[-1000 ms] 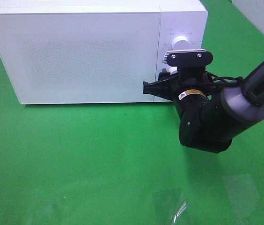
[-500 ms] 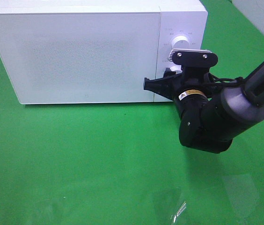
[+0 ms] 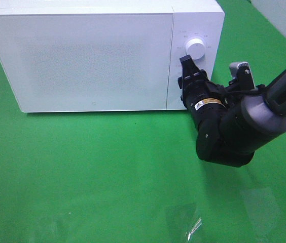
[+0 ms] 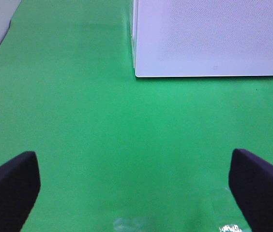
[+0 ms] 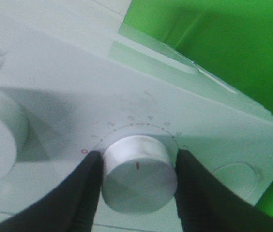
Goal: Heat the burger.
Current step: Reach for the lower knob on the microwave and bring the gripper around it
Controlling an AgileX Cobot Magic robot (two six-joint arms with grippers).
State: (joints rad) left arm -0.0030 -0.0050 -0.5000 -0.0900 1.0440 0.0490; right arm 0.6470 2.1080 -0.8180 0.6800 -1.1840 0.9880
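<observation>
Microwave (image 3: 97, 55): white, sitting along the far edge of the green counter (image 3: 82, 172), its door (image 3: 82, 58) closed flat across most of the front. The control panel (image 3: 196, 30) is taking up the end nearer the right edge of the counter, carrying an upper knob (image 3: 194, 48) and a lower knob (image 5: 139, 175).

Burger: not showing in any view; its whereabouts cannot be told from these pictures.

Right pincer (image 5: 137, 181): reaching in from the right edge of the counter on its dark arm (image 3: 244, 126) and pressing against the control panel below the upper knob. In the right wrist view its two dark fingers (image 5: 81, 193) are lying against opposite sides of the lower knob, pinching it. A ring of small numerals and tick marks is running around that knob, with a red zero (image 5: 83, 152) just beside one finger; a thin dark line on the knob's face is serving as its pointer.

Left pincer (image 4: 134, 186): spread wide, its two dark fingertips (image 4: 10, 183) sitting at opposite sides of the left wrist view with bare green counter between them, gripping nothing. It is hovering near the front edge of the counter, facing the lower left corner of the microwave, well apart from it.

Counter: a few pale glare patches (image 3: 193, 225) are lying near the front edge.
</observation>
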